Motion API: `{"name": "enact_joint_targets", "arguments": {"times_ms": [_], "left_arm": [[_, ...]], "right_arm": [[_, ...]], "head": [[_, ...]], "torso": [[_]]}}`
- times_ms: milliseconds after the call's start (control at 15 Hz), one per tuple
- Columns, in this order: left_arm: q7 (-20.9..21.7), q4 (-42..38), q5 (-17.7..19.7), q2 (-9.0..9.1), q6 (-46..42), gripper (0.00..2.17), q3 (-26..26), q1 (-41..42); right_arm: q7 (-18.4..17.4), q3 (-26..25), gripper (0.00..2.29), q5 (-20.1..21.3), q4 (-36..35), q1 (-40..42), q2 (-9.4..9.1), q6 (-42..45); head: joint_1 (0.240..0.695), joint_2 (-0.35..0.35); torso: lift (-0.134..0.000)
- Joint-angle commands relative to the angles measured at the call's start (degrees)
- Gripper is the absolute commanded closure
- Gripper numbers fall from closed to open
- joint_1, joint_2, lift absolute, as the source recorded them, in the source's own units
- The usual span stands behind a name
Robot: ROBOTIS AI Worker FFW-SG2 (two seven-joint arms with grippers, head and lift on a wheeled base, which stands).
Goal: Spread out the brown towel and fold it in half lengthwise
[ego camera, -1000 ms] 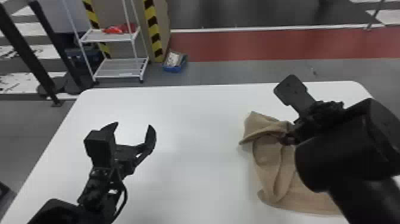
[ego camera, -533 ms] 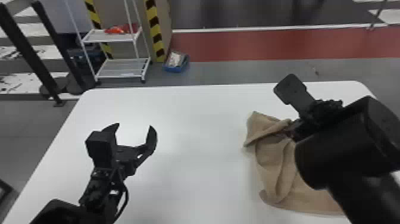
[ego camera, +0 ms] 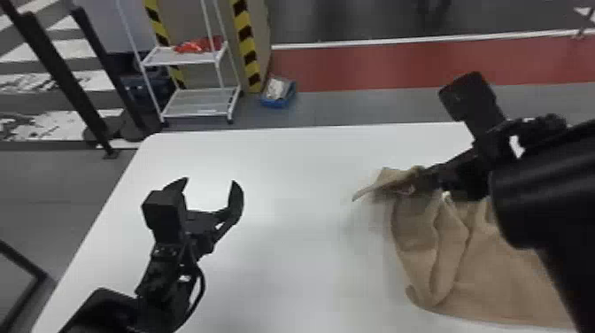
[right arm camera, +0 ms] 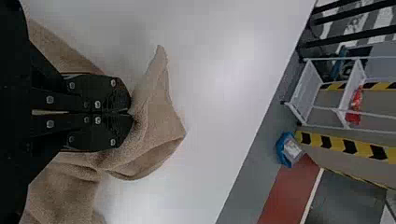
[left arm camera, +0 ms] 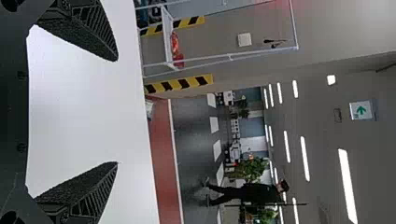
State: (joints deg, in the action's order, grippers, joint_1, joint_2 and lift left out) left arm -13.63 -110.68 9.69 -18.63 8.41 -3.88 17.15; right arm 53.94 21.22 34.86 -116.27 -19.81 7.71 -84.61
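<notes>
While the right claw (right arm camera: 132, 113) has its fingers pressed together on a bunched part of the towel (ego camera: 496, 274), you are, I judge, early in the spreading. The towel lies on the right side of the table (ego camera: 301, 177), folds running through it, its pinched part nearer the far edge and with a loose flap poking out past the fingertips. You have the flattening left to finish, then the whole lengthwise fold; nothing here reads as a halved towel. Your left claw (ego camera: 210, 180), fingers wide apart, holds nothing over the table's left side, so a second grip is likely needed.

What hinders you most is the right arm (ego camera: 553, 190), which hides part of the towel from the head view; you can't tell how its right end lies. Beyond the far edge stand a rack (ego camera: 201, 106) with a red item (ego camera: 197, 45) and, beside it, a blue bin (ego camera: 278, 102) on the floor, all well out of your way.
</notes>
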Motion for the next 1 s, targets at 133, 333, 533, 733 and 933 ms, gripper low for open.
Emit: {"name": "enact_joint_targets", "arguments": {"times_ms": [133, 333, 533, 733, 933], "left_arm": [[0.0, 0.12, -0.02, -0.09, -0.01, 0.08, 0.45, 0.08], [0.09, -0.06, -0.02, -0.18, -0.01, 0.08, 0.37, 0.25], [0.09, -0.15, 0.07, -0.35, 0.16, 0.08, 0.37, 0.43], [0.27, 0.03, -0.02, -0.18, 0.34, 0.08, 0.1, 0.25], [0.09, -0.24, 0.07, -0.35, 0.16, 0.08, 0.37, 0.69]], "right_arm": [[-3.05, -4.79, 1.69, -7.97, 4.56, -8.23, -7.76, -4.12], [-11.23, -7.16, 1.69, -15.35, 9.31, -13.06, -7.76, -4.47], [-18.7, -8.39, 1.69, -21.59, 16.25, -16.31, -7.76, 2.03], [-19.93, -9.36, 1.69, -27.74, 15.37, -17.19, -7.76, 4.32], [-19.93, -15.51, 1.69, -28.44, 9.66, -10.43, -7.76, 4.32]], "head": [[0.695, 0.204], [0.69, 0.221], [0.669, 0.2], [0.649, 0.203], [0.635, 0.217]], "torso": [[-0.125], [-0.125], [-0.125], [-0.125], [-0.125]]}}
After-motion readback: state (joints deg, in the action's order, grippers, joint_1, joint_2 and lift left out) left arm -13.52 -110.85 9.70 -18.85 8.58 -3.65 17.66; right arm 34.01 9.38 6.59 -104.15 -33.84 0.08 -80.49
